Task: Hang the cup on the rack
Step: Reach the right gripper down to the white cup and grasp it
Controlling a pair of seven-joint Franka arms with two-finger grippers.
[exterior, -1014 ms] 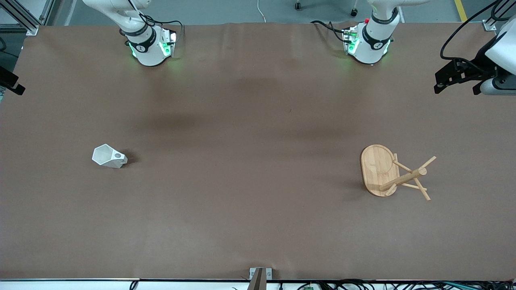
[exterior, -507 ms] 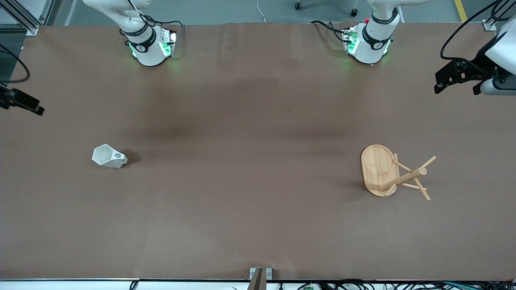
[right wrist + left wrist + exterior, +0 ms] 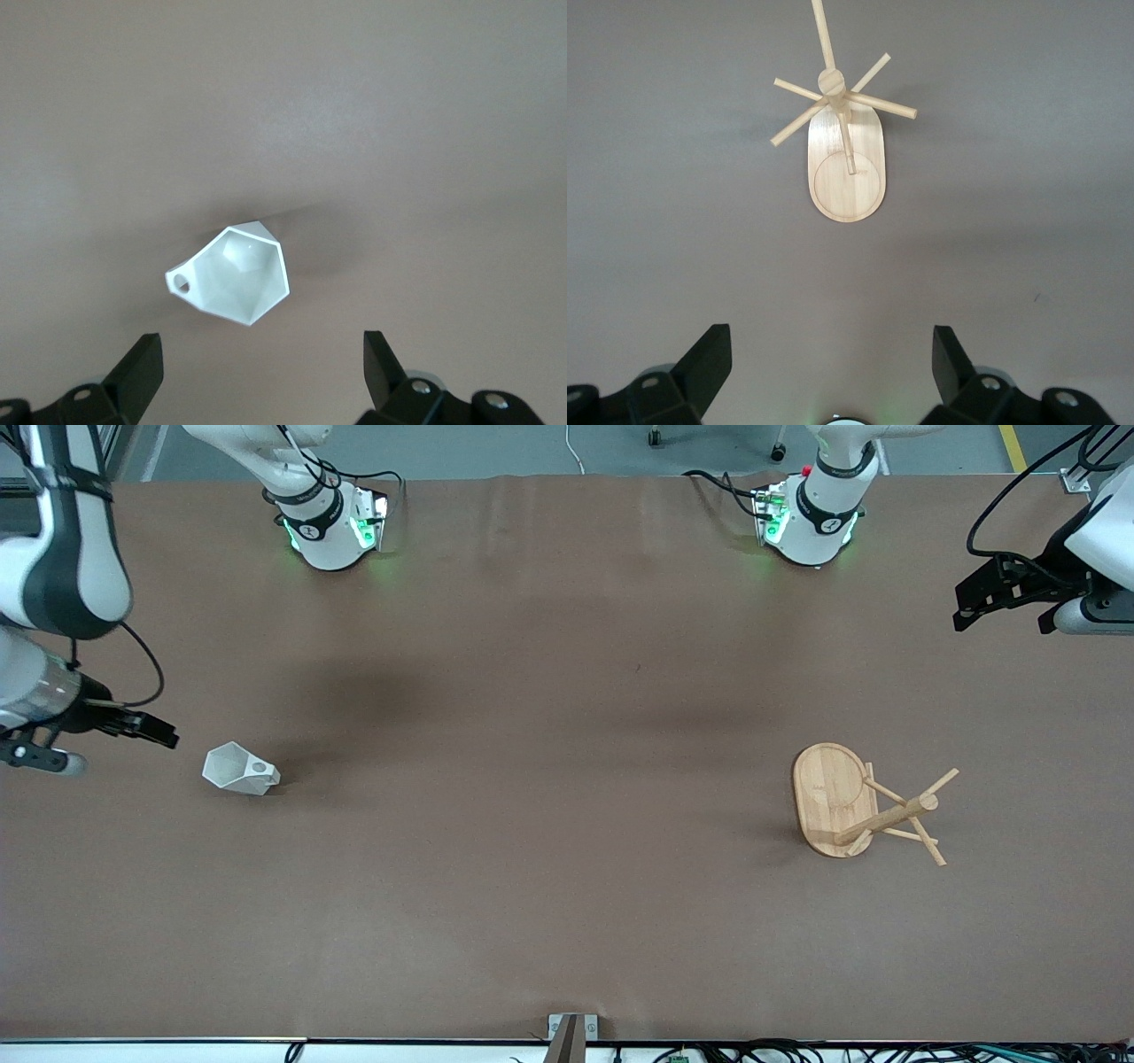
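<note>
The white faceted cup point(image 3: 239, 770) stands upright on the brown table toward the right arm's end, its handle tab with the round hole facing up. My right gripper point(image 3: 152, 732) hovers well above it, open and empty; in the right wrist view the cup point(image 3: 237, 276) shows its open mouth ahead of my right gripper point(image 3: 261, 354). The bamboo rack point(image 3: 864, 804) stands toward the left arm's end. My left gripper point(image 3: 983, 598) waits open in the air near that table end; the left wrist view shows the rack point(image 3: 845, 173) well ahead of my left gripper point(image 3: 833, 350).
The brown table cover point(image 3: 549, 779) spreads between the cup and the rack. The two arm bases point(image 3: 332, 522) point(image 3: 811, 518) stand along the table's edge farthest from the front camera. A metal bracket point(image 3: 571, 1032) sits at the nearest edge.
My right arm has swung in from the table's end and brought its gripper down toward the cup. The left arm, cup and rack have not moved.
</note>
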